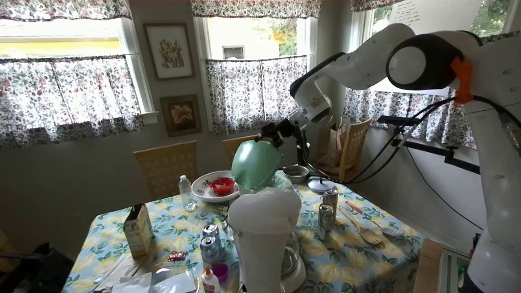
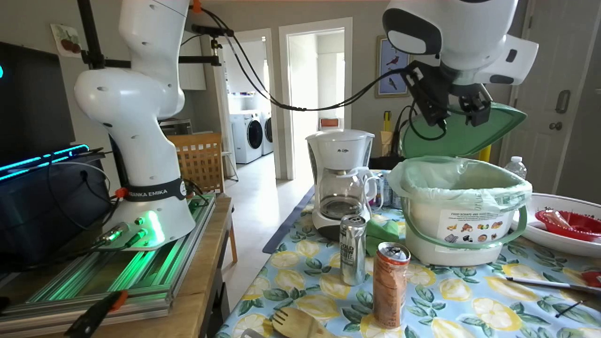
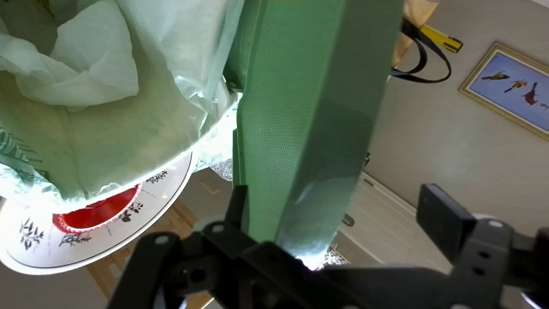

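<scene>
"FRANKA EMIKA" on arm (image 2: 145, 136), seemingly "FOOD SCRAPS" on bin (image 2: 428, 220).

In an exterior view you look down over a close coffee maker (image 1: 260, 240) toward windows (image 1: 260, 38); in an exterior view, lower, you face a doorway (image 2: 305, 80) past near cans (image 2: 392, 291). Both share the green lid (image 1: 252, 167) (your wrist view, tilted, meets it close up, past the gripper (image 3: 336, 193)).
</scene>
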### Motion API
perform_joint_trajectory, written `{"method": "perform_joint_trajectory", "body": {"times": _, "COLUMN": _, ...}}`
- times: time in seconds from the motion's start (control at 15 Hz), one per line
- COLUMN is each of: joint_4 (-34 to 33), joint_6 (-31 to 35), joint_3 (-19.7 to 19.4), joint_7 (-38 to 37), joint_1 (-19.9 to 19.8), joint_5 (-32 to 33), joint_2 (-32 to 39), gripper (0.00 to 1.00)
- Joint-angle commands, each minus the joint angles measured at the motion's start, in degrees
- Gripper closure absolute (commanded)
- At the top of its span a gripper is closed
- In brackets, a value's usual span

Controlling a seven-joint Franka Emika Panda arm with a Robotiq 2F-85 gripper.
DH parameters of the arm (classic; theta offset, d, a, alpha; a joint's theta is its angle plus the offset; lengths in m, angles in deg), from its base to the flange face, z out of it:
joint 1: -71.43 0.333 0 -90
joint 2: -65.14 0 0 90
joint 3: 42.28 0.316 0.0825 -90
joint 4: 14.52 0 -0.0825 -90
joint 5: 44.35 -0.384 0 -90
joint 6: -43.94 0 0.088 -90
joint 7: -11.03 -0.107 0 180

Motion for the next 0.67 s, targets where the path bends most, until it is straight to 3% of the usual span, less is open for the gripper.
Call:
{"method": "perform_joint_trajectory", "body": {"times": 0.0, "joint_4": -1.48, "joint_6": 1.01, "joint_3": 0.03, "joint_7": -4.34, "joint_1": 1.47, "joint_5": 2.86, "joint_2": -0.21, "gripper": 0.0}}
{"method": "perform_joint_trajectory", "body": {"times": 0.6, "joint_4": -3.62, "joint_6": 0.8, "joint_3": 1.4, "joint_7": -9.13, "joint_1": 3.29, "joint_5": 7.03, "joint_2": -0.18, "gripper": 0.0}}
